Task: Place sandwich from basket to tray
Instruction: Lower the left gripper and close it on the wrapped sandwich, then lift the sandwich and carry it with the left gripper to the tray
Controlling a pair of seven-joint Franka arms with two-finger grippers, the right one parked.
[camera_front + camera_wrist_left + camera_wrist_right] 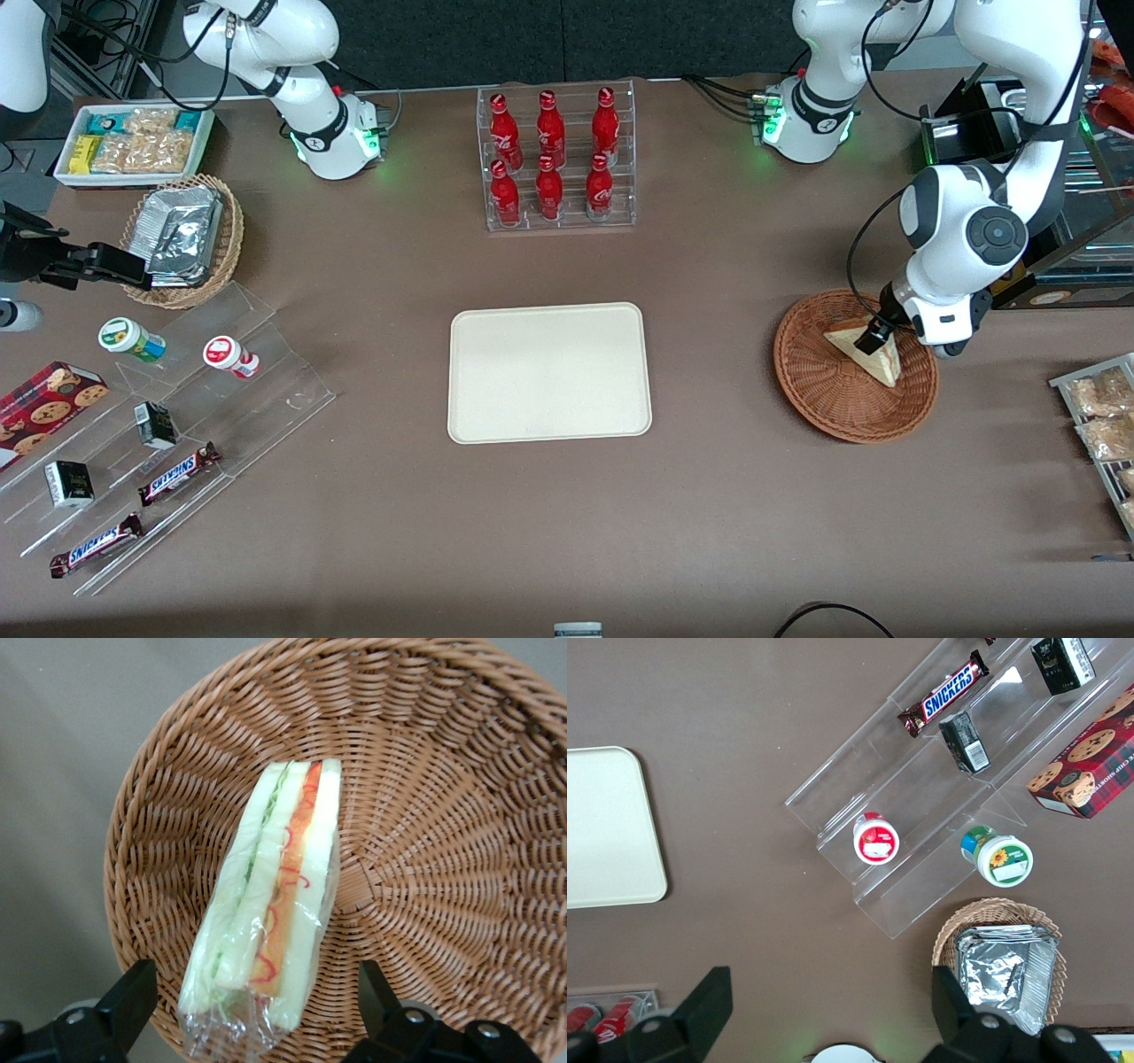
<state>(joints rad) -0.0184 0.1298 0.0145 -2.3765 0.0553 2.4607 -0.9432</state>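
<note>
The sandwich (875,361), a clear-wrapped wedge of pale bread with red and green filling, lies in the reddish-brown wicker basket (806,385) toward the working arm's end of the table. My left gripper (873,338) is down in the basket over the sandwich. In the left wrist view the sandwich (275,895) lies on the basket weave (443,815), and the gripper (257,1010) is open, with one black finger (133,1001) on each side of the sandwich's wrapped end and a small gap to each. The cream tray (549,372) lies bare at the table's middle.
A clear rack of red bottles (556,159) stands farther from the front camera than the tray. A rack of snack packets (1103,416) lies at the table edge beside the basket. A tan foil-packet basket (228,255) and clear snack steps (177,434) lie toward the parked arm's end.
</note>
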